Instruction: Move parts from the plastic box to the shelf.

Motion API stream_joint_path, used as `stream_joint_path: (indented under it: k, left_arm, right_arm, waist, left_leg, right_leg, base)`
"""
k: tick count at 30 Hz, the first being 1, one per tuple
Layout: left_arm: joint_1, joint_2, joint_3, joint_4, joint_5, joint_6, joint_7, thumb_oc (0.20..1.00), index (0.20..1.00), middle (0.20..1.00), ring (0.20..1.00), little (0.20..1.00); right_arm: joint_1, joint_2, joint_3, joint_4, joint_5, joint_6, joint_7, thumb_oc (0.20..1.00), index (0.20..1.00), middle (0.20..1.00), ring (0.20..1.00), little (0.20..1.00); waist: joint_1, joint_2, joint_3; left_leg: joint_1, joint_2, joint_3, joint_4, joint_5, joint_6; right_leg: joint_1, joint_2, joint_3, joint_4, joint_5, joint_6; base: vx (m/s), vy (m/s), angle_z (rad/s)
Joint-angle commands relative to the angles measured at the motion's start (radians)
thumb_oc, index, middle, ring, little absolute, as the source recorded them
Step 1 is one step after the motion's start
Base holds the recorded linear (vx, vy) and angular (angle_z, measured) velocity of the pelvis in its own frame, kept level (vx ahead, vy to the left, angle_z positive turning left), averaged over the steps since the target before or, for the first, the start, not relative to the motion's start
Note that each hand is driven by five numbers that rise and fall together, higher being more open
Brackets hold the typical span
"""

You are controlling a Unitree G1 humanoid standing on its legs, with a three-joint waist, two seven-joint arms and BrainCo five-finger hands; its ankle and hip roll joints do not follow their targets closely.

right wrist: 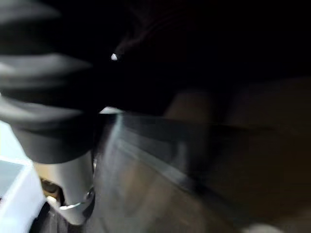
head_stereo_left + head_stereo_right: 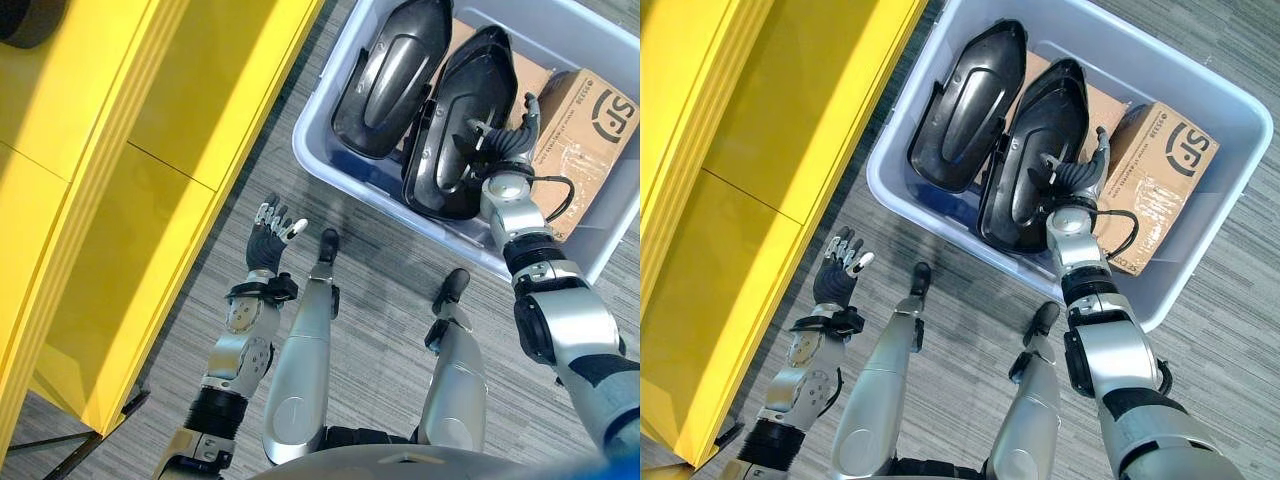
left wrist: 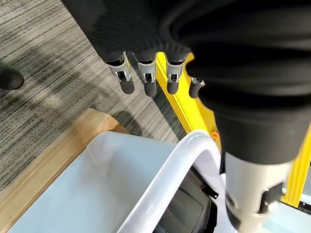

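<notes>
1. The parts are two black moulded plastic shells, long and rounded with a raised ridge down the middle. Both lie in the pale blue plastic box (image 2: pixel 1230 200) on the grey carpet floor (image 2: pixel 1230 330).
2. The left part (image 2: pixel 965 105) and the right part (image 2: pixel 1025 165) lie side by side, overlapping at their long edges, slanted the same way.
3. A brown cardboard carton (image 2: pixel 1160 175) sits in the box just beside the right part, on the side away from the shelf. More brown card shows under the parts.
4. The right robot hand (image 2: pixel 1072 178) is inside the box, at the right part's lower edge, between it and the carton. One finger points up beside the carton; whether the others grip the part I cannot tell. The right wrist view is dark and blurred, so it settles nothing.
5. The left robot hand (image 2: pixel 270 232) hangs over the floor between the yellow shelf (image 2: pixel 120 180) and the box, holding nothing, its fingers loosely spread. In the left wrist view its fingertips (image 3: pixel 148 86) hang relaxed above the carpet.
6. The shelf's top and left side are cut off by the edge of the head views, and the box's far corner is cropped in the left eye view.
</notes>
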Motion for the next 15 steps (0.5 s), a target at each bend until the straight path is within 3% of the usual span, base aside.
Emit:
stream_joint_path:
  k: [1,15]
  left_arm:
    - [0.050,0.021,0.030,-0.110,-0.015,-0.046,-0.014,1.000,1.000,1.000,1.000,1.000]
    - [0.062,0.010,0.034,-0.107,-0.018,-0.043,-0.021,1.000,1.000,1.000,1.000,1.000]
  right_arm:
    - [-0.091,-0.074,0.042,0.017,0.026,-0.041,0.012,1.000,1.000,1.000,1.000,1.000]
    - [-0.031,-0.058,0.044,0.130,0.085,-0.045,0.048,1.000,1.000,1.000,1.000,1.000]
  waist:
    - [0.020,0.018,0.024]
    - [0.017,0.015,0.024]
  left_leg:
    - [-0.047,0.055,-0.083,-0.017,-0.044,-0.017]
    - [-0.045,0.060,-0.079,-0.013,-0.046,-0.015]
  right_leg:
    - [0.089,-0.025,0.042,0.010,0.096,-0.007]
    - [0.089,-0.026,0.041,0.018,0.093,-0.008]
  base:
    - [0.00,0.000,0.00]
    - [0.00,0.000,0.00]
